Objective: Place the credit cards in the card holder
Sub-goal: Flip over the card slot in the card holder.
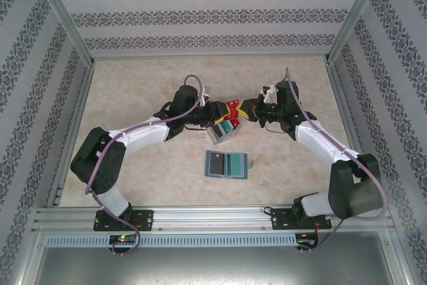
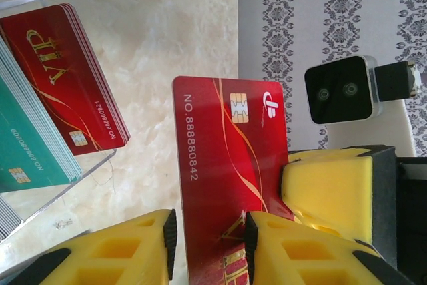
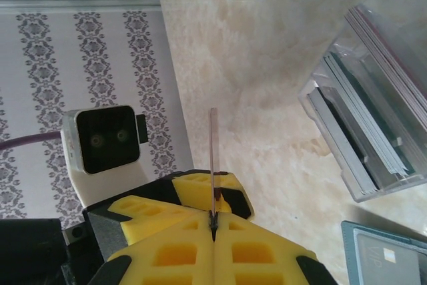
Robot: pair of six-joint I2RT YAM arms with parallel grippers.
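One red credit card, numbered 888880842, is held in the air just beyond the clear tray. It is pinched edge-on between the closed fingers of the right gripper. The left gripper has its fingers apart, with the card's face showing in the gap and one finger overlapping its edge. The clear tray stands on the marble-patterned table and holds a red VIP card, teal-green cards and grey ones on edge. The card holder, teal-blue, lies open and flat on the near side of the tray, a grey card showing in it.
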